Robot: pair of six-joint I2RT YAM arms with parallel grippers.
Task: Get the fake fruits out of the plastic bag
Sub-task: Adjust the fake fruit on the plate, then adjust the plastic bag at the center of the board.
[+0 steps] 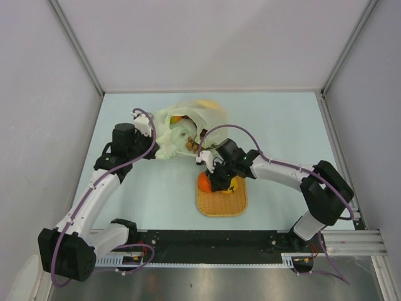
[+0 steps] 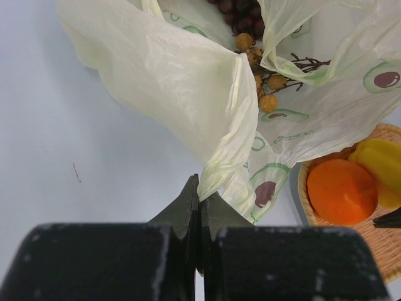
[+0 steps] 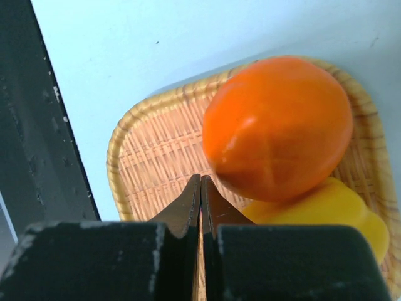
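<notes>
At the frame's left, the left gripper (image 2: 199, 195) is pinching the thin yellow-green plastic bag (image 2: 169, 81), likely to steady it; brown nut-like fruits (image 2: 262, 88) are lying inside. At centre-right, the right gripper (image 3: 200, 188) is hovering closed, empty, above 2 glossy fruits (image 3: 279, 125) on the woven mat (image 3: 150, 157).

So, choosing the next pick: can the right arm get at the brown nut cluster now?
Probably yes: the brown nut cluster lies exposed at the plastic bag mouth, near the right gripper.
</notes>
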